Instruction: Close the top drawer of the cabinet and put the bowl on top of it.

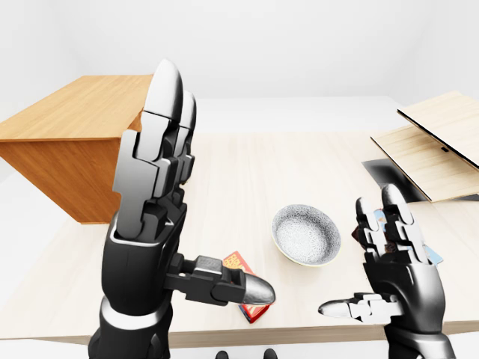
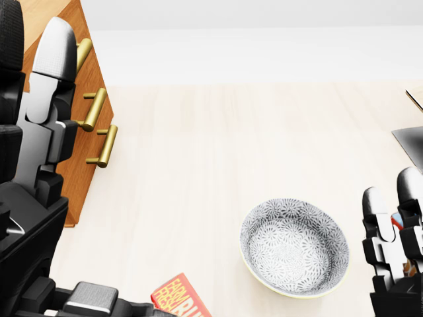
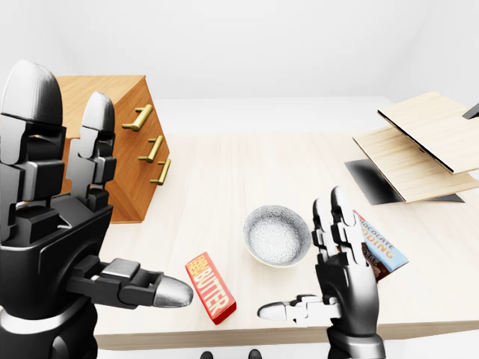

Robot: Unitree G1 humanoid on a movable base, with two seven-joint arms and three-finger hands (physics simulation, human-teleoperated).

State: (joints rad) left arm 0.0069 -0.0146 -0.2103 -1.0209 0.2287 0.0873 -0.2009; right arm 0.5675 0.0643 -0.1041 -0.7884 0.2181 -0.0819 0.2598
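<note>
Bowl near table edge, well apart from cabinet

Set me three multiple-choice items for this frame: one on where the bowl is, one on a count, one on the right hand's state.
1. Where is the bowl?
A. On the cabinet.
B. On the table, between the red box and the chocolate packet.
C. On the floor.

2. How many gold handles does the cabinet show?
A. Two.
B. Three.
C. Five.

3. What state is the right hand in?
A. Shut on the bowl.
B. Resting inside the bowl.
C. Open, holding nothing.

Answers:
1 B: the right-eye view shows it resting on the table with a package on either side.
2 B: three handles stand in a column on the cabinet's face.
3 C: its fingers are spread and apart from the bowl.
</note>
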